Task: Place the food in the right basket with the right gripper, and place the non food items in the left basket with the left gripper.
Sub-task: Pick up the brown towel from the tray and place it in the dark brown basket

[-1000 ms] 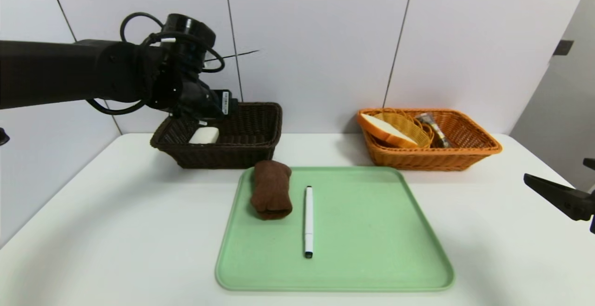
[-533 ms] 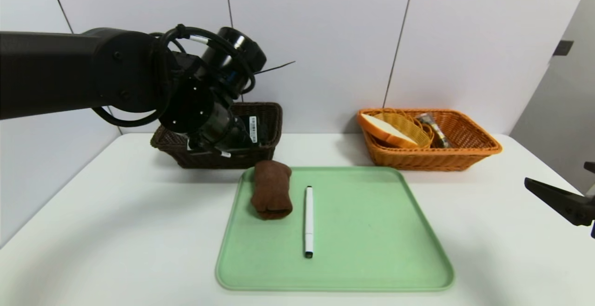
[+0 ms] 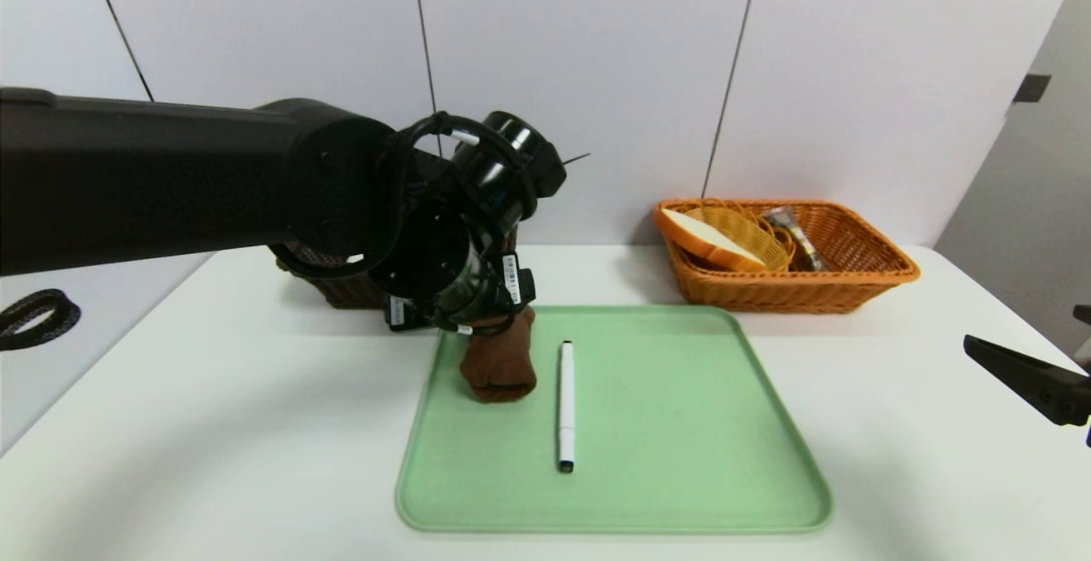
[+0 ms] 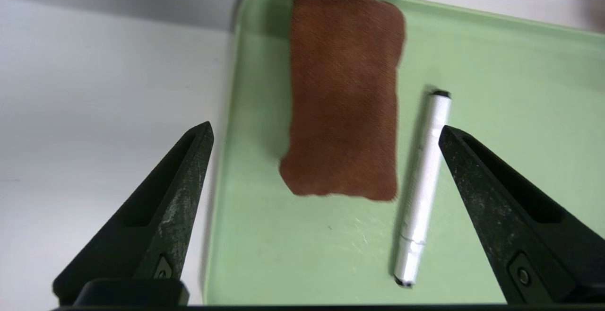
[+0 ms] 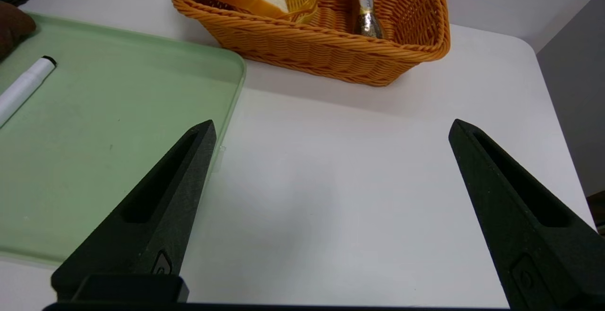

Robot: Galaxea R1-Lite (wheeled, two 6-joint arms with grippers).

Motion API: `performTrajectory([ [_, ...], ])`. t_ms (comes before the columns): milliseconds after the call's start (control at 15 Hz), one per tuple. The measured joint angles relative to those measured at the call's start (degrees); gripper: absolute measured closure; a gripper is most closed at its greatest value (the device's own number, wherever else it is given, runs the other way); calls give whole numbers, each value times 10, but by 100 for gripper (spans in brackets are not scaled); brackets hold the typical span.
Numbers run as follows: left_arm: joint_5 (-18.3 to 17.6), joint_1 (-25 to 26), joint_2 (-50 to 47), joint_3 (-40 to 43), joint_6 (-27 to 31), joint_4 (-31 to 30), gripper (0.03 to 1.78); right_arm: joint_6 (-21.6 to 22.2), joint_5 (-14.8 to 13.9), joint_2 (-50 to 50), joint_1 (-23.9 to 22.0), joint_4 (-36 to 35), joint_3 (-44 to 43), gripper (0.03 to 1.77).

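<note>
1. White table [image 3: 256, 442]: carries tray and both baskets.
2. Black left arm [image 3: 196, 173]: reaches in from left, over the table's far-left part, in front of the dark basket.
3. Green tray [image 3: 690, 425]: flat on table, middle, near side of the baskets.
4. Orange wicker basket [image 3: 784, 292]: far right on table, upright, holds the food.
5. Dark brown wicker basket [image 3: 349, 292]: far left, mostly hidden by left arm; contents can't be made out.
6. Left claw [image 4: 326, 133]: above tray's far-left part, over the cloth; fingers wide apart, nothing gripped. One finger overlaps the marker in left wrist view; contact can't be told.
7. Right claw [image 5: 332, 129]: parked, right side over table, near side of orange basket; fingers wide apart, nothing held.
8. Bread slice [image 3: 707, 240]: in orange basket, left part, tilted, crust over the near rim.
9. Yellow wicker dish [image 3: 746, 233]: same basket, tilted, just beside the bread.
10. Brown rolled cloth [image 4: 345, 98]: on tray, far-left corner, lying lengthwise near to far.
11. Clear-wrapped snack [image 3: 797, 237]: orange basket, right of dish.
12. White marker pen [image 3: 567, 399]: on tray, right of cloth, apart from it, black ends.
</note>
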Motion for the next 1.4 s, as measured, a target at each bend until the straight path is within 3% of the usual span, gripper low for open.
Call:
performTrajectory([
  [200, 22, -6, 28, -2, -1, -1, 12, 1, 0, -3, 0, 1, 2, 10],
  [1000, 26, 3, 111, 2, -15, -40, 15, 3, 2, -10, 0, 1, 11, 10],
  [1200, 25, 4, 112, 1, -13, -39, 66, 3, 2, -11, 0, 0, 13, 10],
  [1400, 25, 7, 108, 2, -12, -34, 99, 3, 3, -11, 0, 0, 14, 10],
])
